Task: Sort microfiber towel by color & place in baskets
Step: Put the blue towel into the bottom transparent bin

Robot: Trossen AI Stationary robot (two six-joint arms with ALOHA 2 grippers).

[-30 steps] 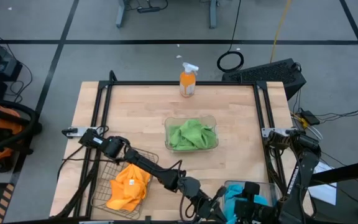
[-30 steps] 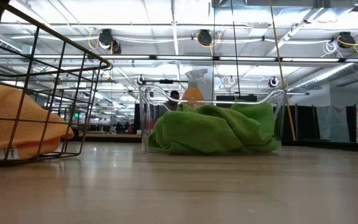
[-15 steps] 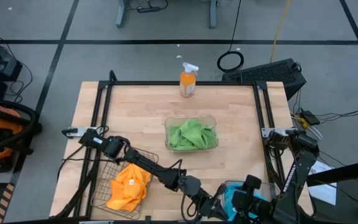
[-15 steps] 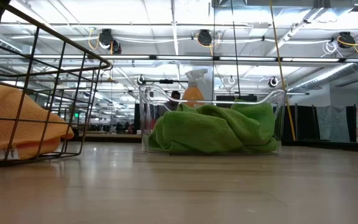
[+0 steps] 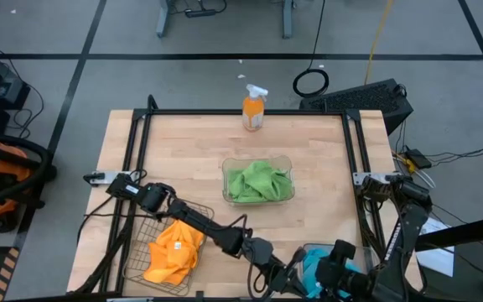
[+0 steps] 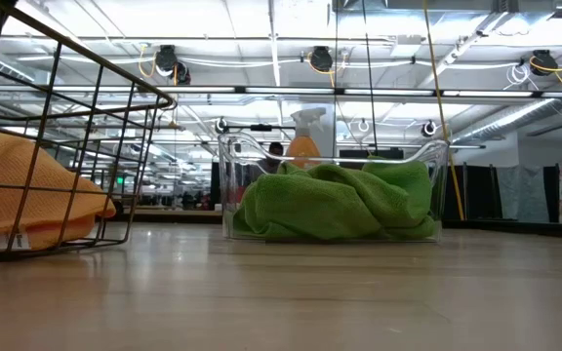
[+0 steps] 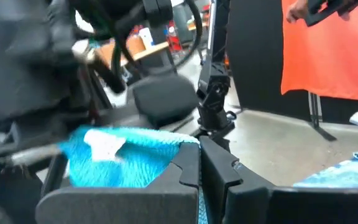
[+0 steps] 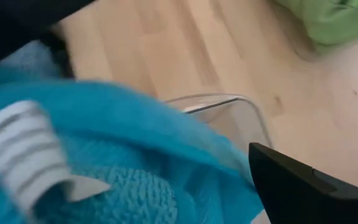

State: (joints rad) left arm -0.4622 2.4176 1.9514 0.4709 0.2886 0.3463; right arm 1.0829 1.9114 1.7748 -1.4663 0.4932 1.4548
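High view: green towels (image 5: 259,182) fill the clear basket (image 5: 285,161) at bench centre; orange towels (image 5: 173,250) lie in the wire basket (image 5: 132,268) at the near left corner. Both grippers crowd the blue towel (image 5: 312,267) at the near edge.

Low view: no gripper visible.

Left wrist view: left gripper (image 7: 199,171), jaws together.

Right wrist view: right gripper's jaws part open; blue towel overhangs the second clear basket's rim (image 8: 211,101). Judgement: tuck the cloth fully inside before withdrawing.

Both arms low at the near bench edge
Left tool (image 5: 288,281) reaches across toward right tool (image 5: 329,273), nearly meeting; left fingers shut, right part open.
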